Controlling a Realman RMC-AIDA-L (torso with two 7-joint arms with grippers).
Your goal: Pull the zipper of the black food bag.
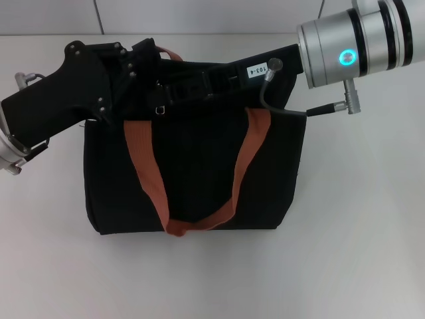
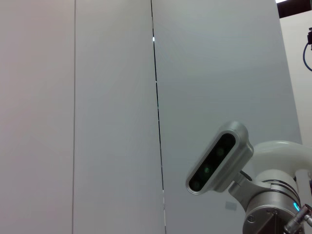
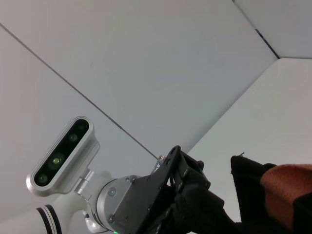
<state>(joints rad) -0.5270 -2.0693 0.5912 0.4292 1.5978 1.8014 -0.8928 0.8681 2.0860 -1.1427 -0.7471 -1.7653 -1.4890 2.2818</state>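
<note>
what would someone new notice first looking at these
The black food bag fills the middle of the white table, its rust-orange handle looping down the front. Both arms reach over its far top edge: the left gripper from the left and the right gripper from the right, with a glowing blue ring on the right arm's silver wrist.

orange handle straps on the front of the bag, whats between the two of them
In the head view, only plain black fabric of the black food bag lies between the two uprights of the orange handle; they join in a loop at the bag's near edge.
</note>
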